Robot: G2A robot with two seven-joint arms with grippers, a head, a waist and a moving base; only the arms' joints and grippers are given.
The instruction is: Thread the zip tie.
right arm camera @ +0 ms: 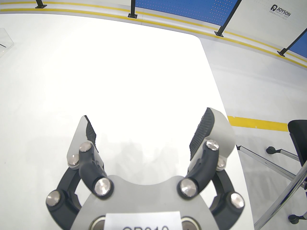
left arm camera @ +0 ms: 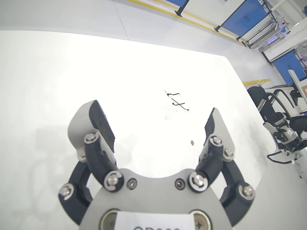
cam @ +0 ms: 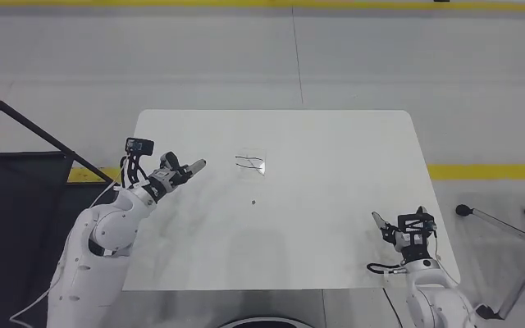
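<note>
Two thin black zip ties [left arm camera: 174,94] lie side by side, close together, a little left of the middle of one white table [cam: 328,246]. Each is a slim, slightly curved strand with a small head at one end, loose and not threaded. One clear plastic piece [cam: 260,166] sits at their right ends; whether they rest on it I cannot tell. One small dark speck [left arm camera: 191,142] lies nearer the robot. Two grippers hang over the table: the left gripper [left arm camera: 154,111] points at the ties from the left edge, jaws spread wide and holding nothing; the right gripper [right arm camera: 146,116] is at the near right corner, well apart from them, jaws likewise spread and bare.
</note>
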